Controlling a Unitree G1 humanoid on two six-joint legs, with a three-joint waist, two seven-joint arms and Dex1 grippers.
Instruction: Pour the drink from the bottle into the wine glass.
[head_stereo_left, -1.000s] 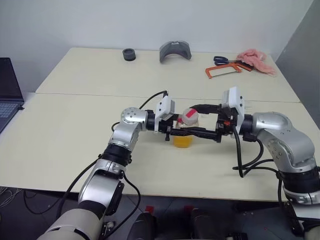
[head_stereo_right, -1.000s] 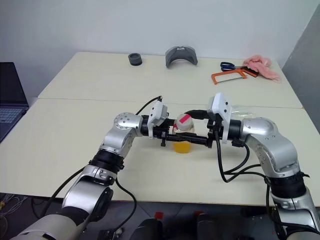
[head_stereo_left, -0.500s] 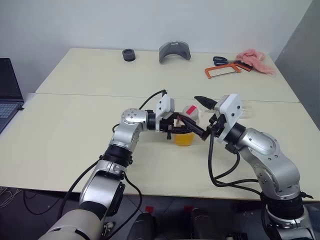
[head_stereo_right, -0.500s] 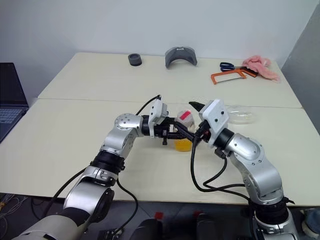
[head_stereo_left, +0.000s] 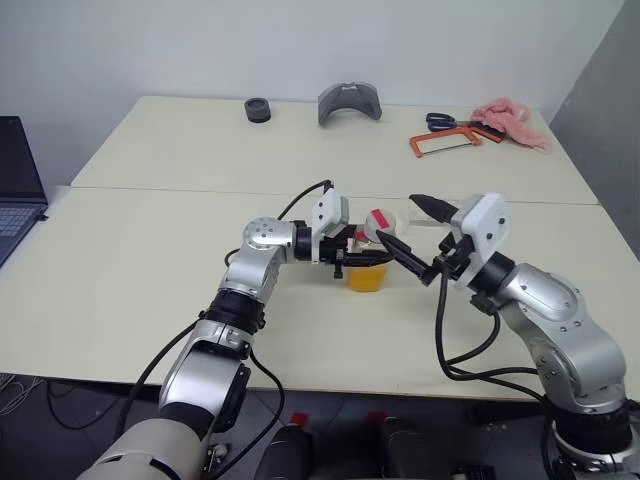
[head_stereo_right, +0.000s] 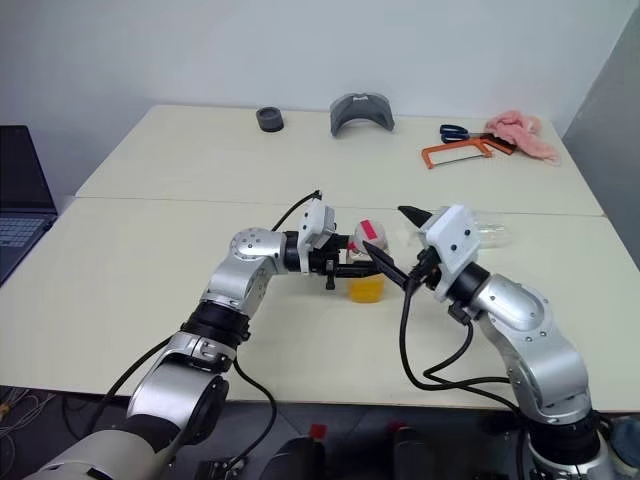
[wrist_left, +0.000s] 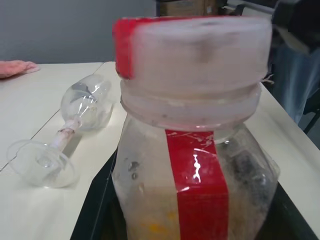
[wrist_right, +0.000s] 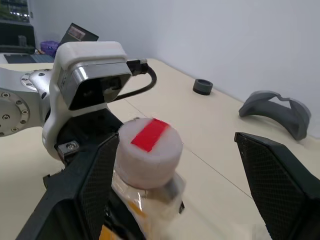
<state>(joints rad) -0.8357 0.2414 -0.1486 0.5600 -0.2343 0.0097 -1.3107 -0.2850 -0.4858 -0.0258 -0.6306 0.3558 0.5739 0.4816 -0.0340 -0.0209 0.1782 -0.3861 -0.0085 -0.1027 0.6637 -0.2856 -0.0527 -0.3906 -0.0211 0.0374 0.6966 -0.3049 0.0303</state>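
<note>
The bottle (head_stereo_left: 372, 250) stands upright on the near table, its white cap (wrist_right: 150, 146) bearing a red patch and a red strip (wrist_left: 197, 185) running down its side. The orange drink (head_stereo_left: 366, 278) fills its lower part. My left gripper (head_stereo_left: 352, 262) reaches in from the left and is shut on the bottle's body. My right gripper (head_stereo_left: 398, 220) is open, pointing at the cap from the right, its black fingers (wrist_right: 97, 185) spread to either side of it and not touching. The wine glass (wrist_left: 75, 125) lies on its side on the table beyond the bottle.
On the far table lie a black ring (head_stereo_left: 258, 109), a grey curved piece (head_stereo_left: 350, 101), an orange hacksaw (head_stereo_left: 448, 141), blue scissors (head_stereo_left: 443, 121) and a pink cloth (head_stereo_left: 512, 121). A laptop (head_stereo_left: 16, 180) sits at the left edge. A seam (head_stereo_left: 150, 188) runs between the two tables.
My right gripper has drawn back from the bottle and swung round from pointing left to pointing forward-left at the cap. The left gripper and bottle stayed put.
</note>
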